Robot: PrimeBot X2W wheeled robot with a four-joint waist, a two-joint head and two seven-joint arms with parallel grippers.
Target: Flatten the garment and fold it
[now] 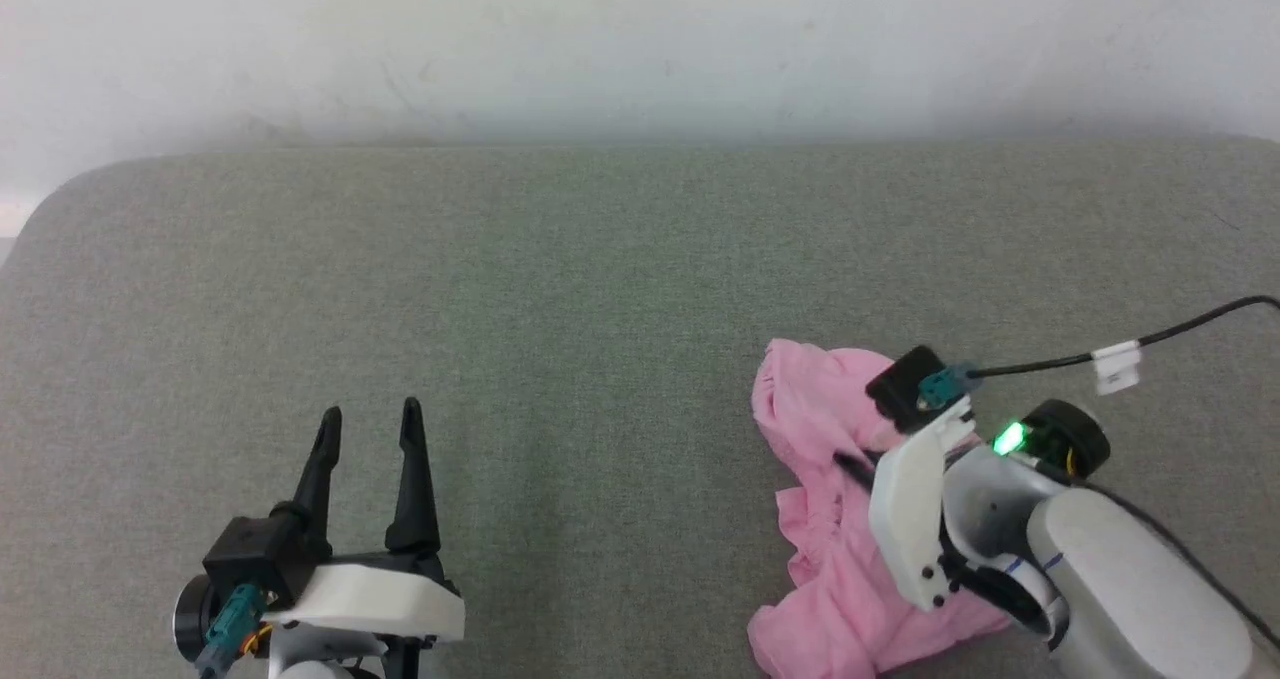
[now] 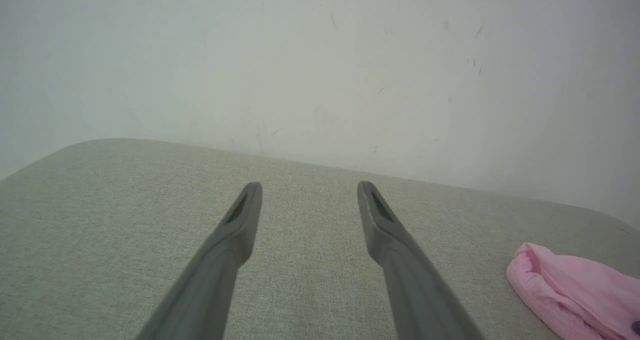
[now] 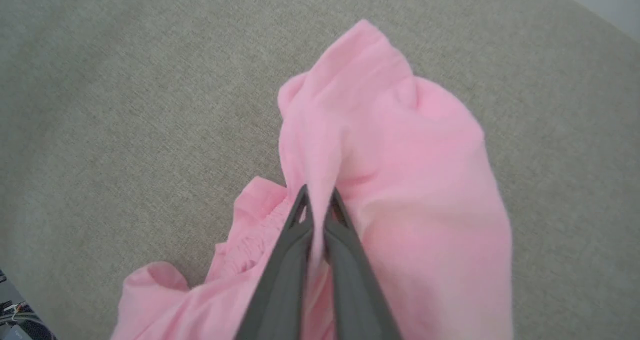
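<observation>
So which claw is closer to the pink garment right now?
Right. The right claw is clamped on a fold of the pink garment, while the left claw sits open over the grey fabric surface, well off to the robot's left, not touching it.

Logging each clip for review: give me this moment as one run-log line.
phase: grasp | right hand: shut on a fold of garment | left hand: open, clear of garment | garment: crumpled, unfolded, on grey surface

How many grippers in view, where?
2: left gripper open above the grey surface, lower left of head view; right gripper shut on a fold of the garment, lower right.
</observation>
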